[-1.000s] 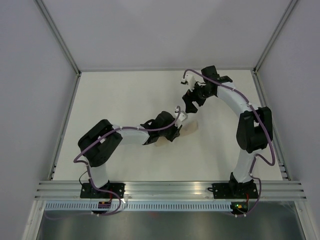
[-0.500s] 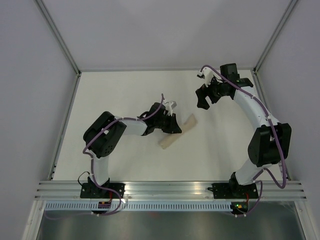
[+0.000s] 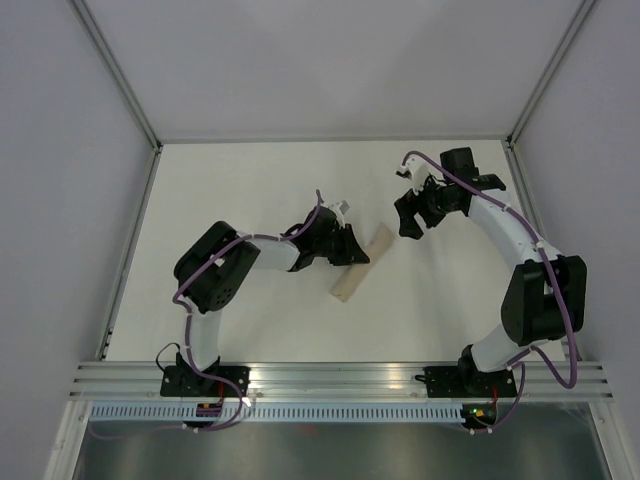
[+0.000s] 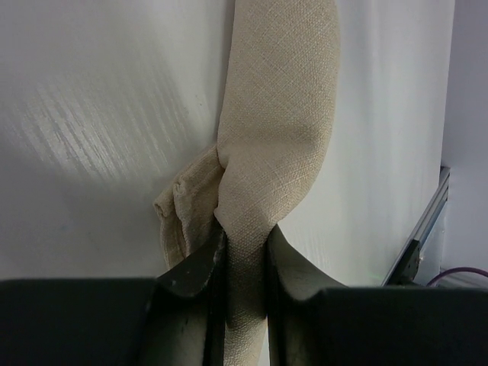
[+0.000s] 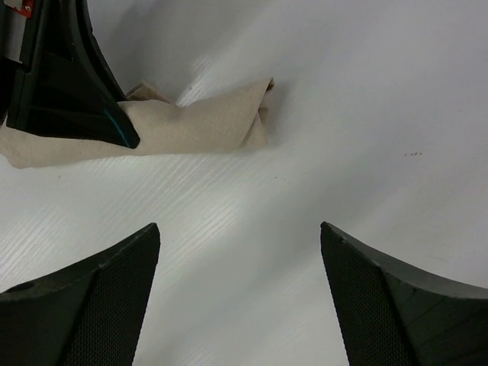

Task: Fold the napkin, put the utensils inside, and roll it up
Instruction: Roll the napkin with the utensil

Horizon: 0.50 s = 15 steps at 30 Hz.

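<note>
**Pinching the rolled napkin at mid-counter**

The napkin (image 3: 360,264) is seen from above as a narrow tan roll. It is laid slantwise near the middle of the white counter (image 3: 240,190), with one end nearer the arm bases and the other farther off to the right.

The left fingers (image 4: 192,268) are pressed in on the cloth from both sides, so that the roll is pinched between them. In the left wrist view, the roll is drawn tight at the pinch, and a looser bunch of folds is pushed out just to the left of it.

The right fingers (image 5: 99,297) are spread wide and nothing is held between them. They are kept apart from the cloth, near the roll's far right end. No utensil can be made out in any view.
</note>
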Each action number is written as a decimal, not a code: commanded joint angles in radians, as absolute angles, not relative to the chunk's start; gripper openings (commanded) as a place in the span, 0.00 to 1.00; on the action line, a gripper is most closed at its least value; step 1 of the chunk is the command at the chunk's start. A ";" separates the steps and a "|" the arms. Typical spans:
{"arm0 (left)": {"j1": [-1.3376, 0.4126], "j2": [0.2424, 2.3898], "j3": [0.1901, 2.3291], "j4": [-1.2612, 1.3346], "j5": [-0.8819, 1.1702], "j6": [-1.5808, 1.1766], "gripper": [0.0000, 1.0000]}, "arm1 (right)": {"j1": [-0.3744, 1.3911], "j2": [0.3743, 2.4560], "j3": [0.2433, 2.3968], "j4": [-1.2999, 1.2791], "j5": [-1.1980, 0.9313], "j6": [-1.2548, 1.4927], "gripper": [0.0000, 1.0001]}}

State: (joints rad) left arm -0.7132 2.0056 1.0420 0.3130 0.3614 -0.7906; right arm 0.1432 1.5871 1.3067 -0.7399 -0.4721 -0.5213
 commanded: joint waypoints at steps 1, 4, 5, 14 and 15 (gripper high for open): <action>-0.729 2.066 1.009 0.071 0.218 -0.815 0.24 | 0.140 1.592 1.263 -0.706 -0.436 -0.465 0.90; -0.735 2.054 1.017 0.057 0.210 -0.804 0.40 | 0.150 1.632 1.247 -0.715 -0.423 -0.451 0.72; -0.739 2.049 1.020 0.048 0.204 -0.795 0.43 | 0.156 1.650 1.241 -0.706 -0.408 -0.445 0.65; -0.759 1.977 1.043 0.029 0.183 -0.720 0.58 | 0.192 1.791 1.189 -0.646 -0.370 -0.371 0.23; -0.759 1.964 1.045 0.025 0.184 -0.715 0.58 | 0.196 1.804 1.190 -0.646 -0.364 -0.370 0.21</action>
State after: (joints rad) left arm -0.7586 1.9671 1.0672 0.2165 0.2516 -0.7841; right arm 0.1864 1.7687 1.1938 -0.6712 -0.4042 -0.4221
